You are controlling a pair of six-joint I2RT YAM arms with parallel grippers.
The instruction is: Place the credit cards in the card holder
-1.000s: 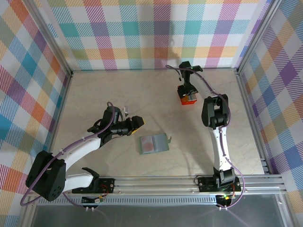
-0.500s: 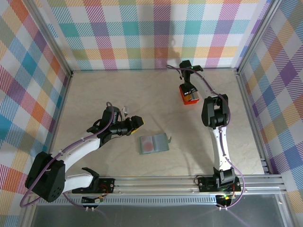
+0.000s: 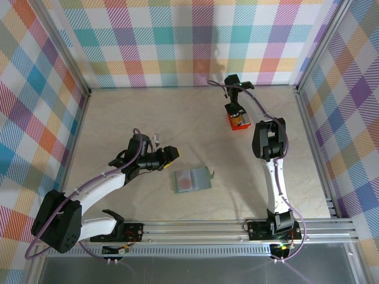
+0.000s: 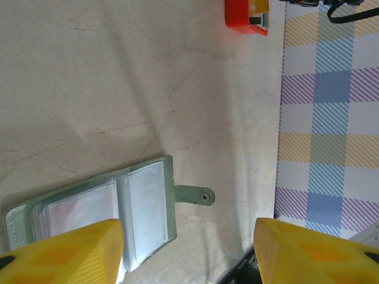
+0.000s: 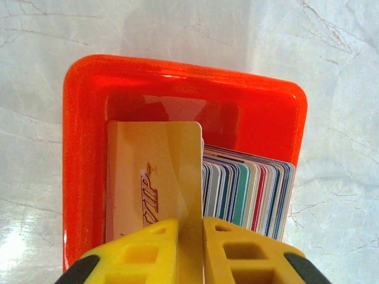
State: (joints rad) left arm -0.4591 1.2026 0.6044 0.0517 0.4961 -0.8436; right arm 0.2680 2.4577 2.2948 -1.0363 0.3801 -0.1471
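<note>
On the near half of the table [image 3: 118, 118], the left gripper [image 3: 170, 154] is held well up just left of the card holder [image 3: 191, 179]; its yellow fingers [image 4: 59, 248] stand well apart with nothing between them. The card holder lies flat and opened out near the table's middle, inner side up; clear pockets show on both leaves, and a reddish patch shows through the left leaf in the top view. Its small tab [image 4: 194, 195] sticks out from the right-hand edge, flat on the surface.

At the far side, near the back wall, the right arm reaches forward to the red box [image 5: 83, 118]; the right gripper [image 5: 190, 228] points down into it. Its two fingers are closing on the edge of a gold card [image 5: 151, 177] that stands upright along the left of the box. The remaining credit cards [image 5: 249, 192] stand on edge in a tight pack just right of the gold card, inside the same box; the box sits well apart from the card holder.
</note>
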